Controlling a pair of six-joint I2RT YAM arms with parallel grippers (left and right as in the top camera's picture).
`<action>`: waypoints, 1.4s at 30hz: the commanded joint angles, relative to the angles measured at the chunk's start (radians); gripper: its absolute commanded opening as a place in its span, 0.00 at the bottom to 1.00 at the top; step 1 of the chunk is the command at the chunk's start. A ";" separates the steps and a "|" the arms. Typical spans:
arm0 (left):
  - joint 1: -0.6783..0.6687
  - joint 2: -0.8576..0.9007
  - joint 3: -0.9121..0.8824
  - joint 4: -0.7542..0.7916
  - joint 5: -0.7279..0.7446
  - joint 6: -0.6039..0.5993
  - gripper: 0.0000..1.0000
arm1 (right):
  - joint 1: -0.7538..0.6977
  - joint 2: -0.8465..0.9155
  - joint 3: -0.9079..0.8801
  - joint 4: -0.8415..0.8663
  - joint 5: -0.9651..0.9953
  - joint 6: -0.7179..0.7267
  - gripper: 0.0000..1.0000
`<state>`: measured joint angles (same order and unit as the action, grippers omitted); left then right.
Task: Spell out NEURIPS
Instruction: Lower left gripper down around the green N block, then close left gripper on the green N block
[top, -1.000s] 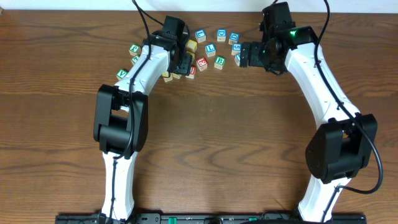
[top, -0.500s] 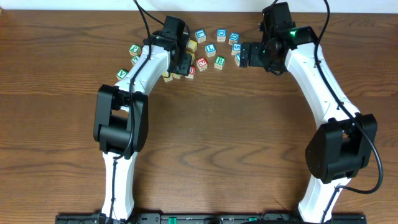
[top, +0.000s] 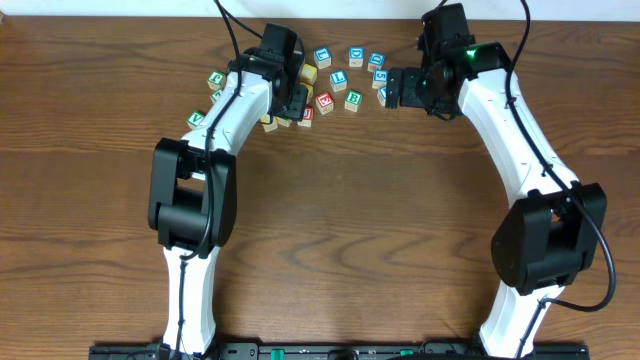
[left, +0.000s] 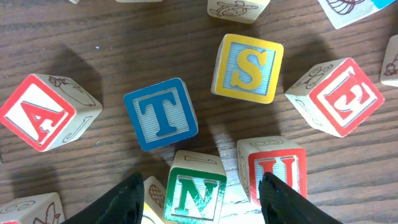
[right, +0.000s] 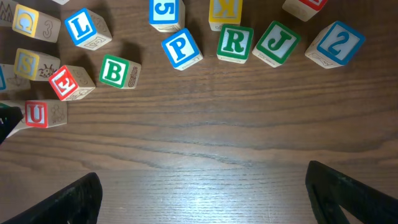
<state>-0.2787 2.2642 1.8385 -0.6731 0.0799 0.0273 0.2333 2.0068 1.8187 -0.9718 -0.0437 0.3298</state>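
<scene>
In the left wrist view my left gripper (left: 202, 200) is open, its fingers on either side of the green N cube (left: 194, 190), with gaps on both sides. The red U cube (left: 273, 171) lies just right of N, by the right finger. The red E cube (left: 339, 96) and the yellow S cube (left: 247, 67) lie beyond. In the right wrist view my right gripper (right: 202, 199) is open and empty over bare wood. Ahead of it are the blue P cube (right: 181, 48) and the green R cube (right: 234, 42). I see no I cube.
A blue T cube (left: 160, 114) and a red A cube (left: 43, 112) lie left of S. Green B (right: 118, 72), blue L (right: 84, 27), green J (right: 275, 42) and blue 2 (right: 339, 42) cubes are scattered nearby. The cluster sits at the far side of the wooden table (top: 330, 200).
</scene>
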 joint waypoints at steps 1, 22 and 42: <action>-0.002 -0.035 0.003 -0.004 -0.002 0.013 0.59 | 0.007 0.008 0.018 -0.001 0.015 0.006 0.99; -0.001 -0.021 -0.002 0.002 -0.002 0.026 0.50 | 0.011 0.008 0.018 -0.001 0.015 0.006 0.99; 0.014 -0.021 -0.005 0.014 -0.020 0.069 0.46 | 0.011 0.008 0.018 -0.001 0.015 0.006 0.99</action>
<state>-0.2768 2.2623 1.8385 -0.6651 0.0727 0.0814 0.2379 2.0068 1.8187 -0.9718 -0.0437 0.3298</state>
